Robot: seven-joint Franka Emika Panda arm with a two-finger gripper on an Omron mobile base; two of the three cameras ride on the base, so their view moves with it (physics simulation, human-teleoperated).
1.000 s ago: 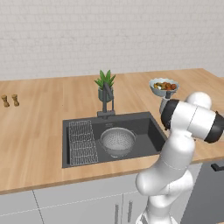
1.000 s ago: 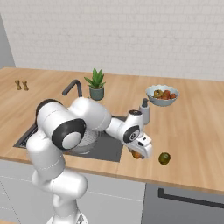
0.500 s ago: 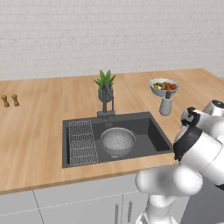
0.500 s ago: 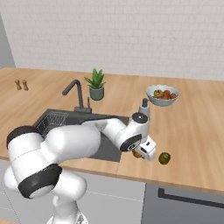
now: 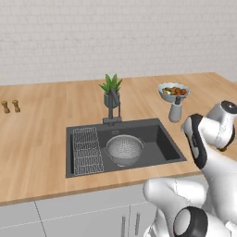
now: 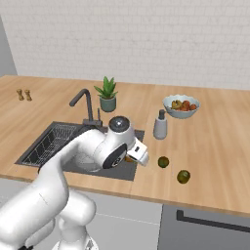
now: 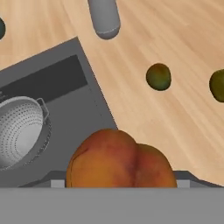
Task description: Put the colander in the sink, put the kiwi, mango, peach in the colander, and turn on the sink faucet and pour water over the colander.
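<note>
My gripper (image 6: 134, 156) is shut on the orange-red peach (image 7: 120, 159), which bulges between the jaws in the hand view and shows as an orange bit (image 6: 128, 159) over the sink's right rim. The grey colander (image 5: 124, 148) stands upright in the dark sink (image 5: 159, 143), left of the peach in the hand view (image 7: 19, 131). Two greenish fruits (image 6: 163, 161) (image 6: 183, 176), the kiwi and the mango, lie on the counter right of the sink; I cannot tell which is which. The sink faucet (image 5: 113, 104) stands behind the basin, with no water running.
A wire rack (image 5: 87, 150) fills the sink's left part. A potted plant (image 5: 111, 88) stands behind the faucet. A grey soap dispenser (image 6: 160, 125) and a pale blue fruit bowl (image 6: 180, 105) are right of the sink. Two small shakers (image 5: 10, 106) stand far left.
The arm has swung, and the gripper has carried the peach left from over the counter to the sink's right rim. The two greenish fruits have stayed put.
</note>
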